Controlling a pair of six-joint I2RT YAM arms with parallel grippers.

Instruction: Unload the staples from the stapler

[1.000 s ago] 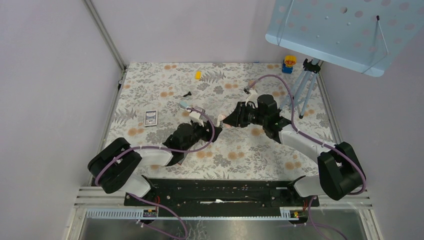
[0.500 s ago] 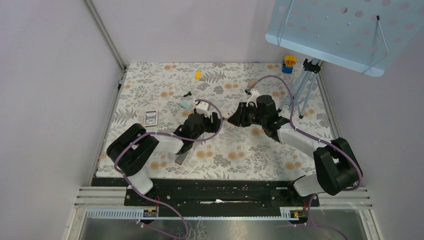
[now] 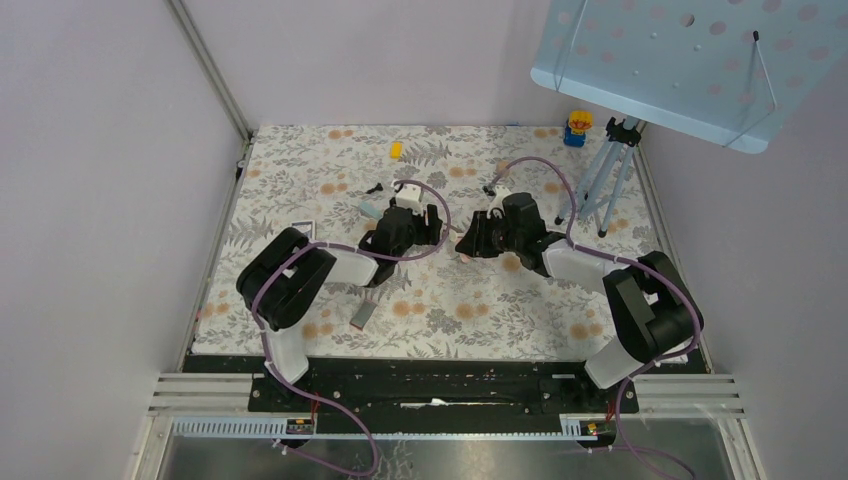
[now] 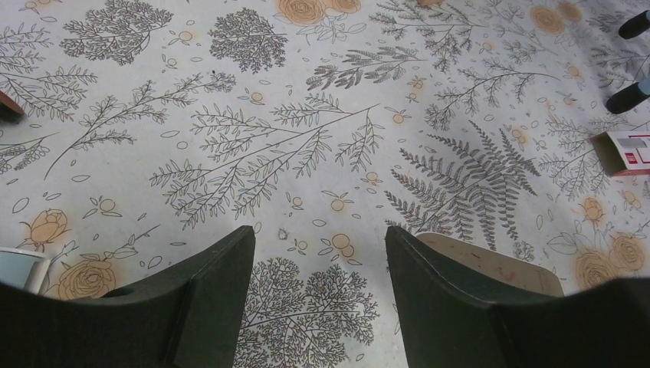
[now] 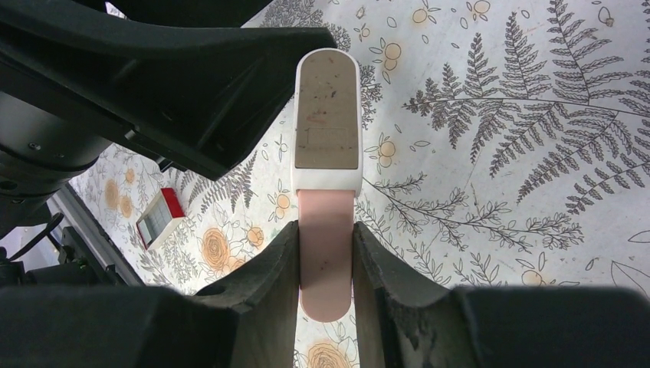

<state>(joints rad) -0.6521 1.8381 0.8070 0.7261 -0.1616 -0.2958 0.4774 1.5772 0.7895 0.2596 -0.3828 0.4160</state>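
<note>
Two black robot arms meet near the middle of a flower-printed tabletop (image 3: 500,310). The right tool (image 3: 470,242) is clamped on the pink end of a small pink-and-white plastic stapler (image 5: 327,115). It holds the stapler low over the tabletop, with the white, tan-faced end pointing at the other arm.

The change over the last second is on the left. That arm has swung up from the near-left part of the tabletop. The left tool (image 4: 318,238) now sits just beside the stapler's free end, fingers spread with nothing between them. The right arm has only drawn in slightly.

Where the left arm lay, a small flat grey piece (image 3: 363,313) now shows on the tabletop; I cannot tell what it is.

To my eye the staples are not out yet, and the left tool is lining up to work the stapler's free end.
</note>
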